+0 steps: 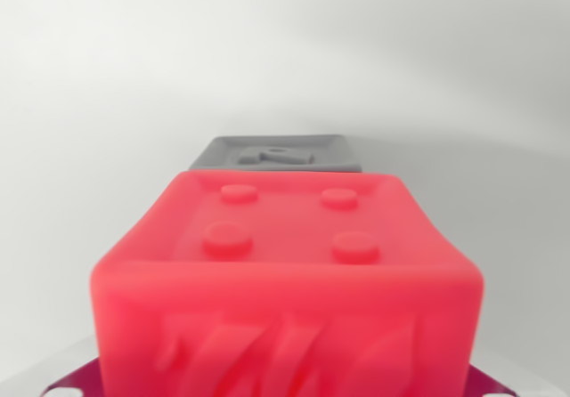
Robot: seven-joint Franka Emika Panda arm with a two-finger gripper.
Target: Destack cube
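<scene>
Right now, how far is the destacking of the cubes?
Not done yet: the red cube, still held, fills the wrist view's foreground, and the grey cube sits apart behind it, so neither is on the other. In hand: the red cube; the fingertips show on both sides of it. Left: I cannot tell.

We see a bright red cube [285, 281], its top marked with four round studs of the same red and its near face carrying raised slanted strokes, too blurred to read. Behind it lies a dark grey cube [278, 154]. The table [80, 148] is plain white.
</scene>
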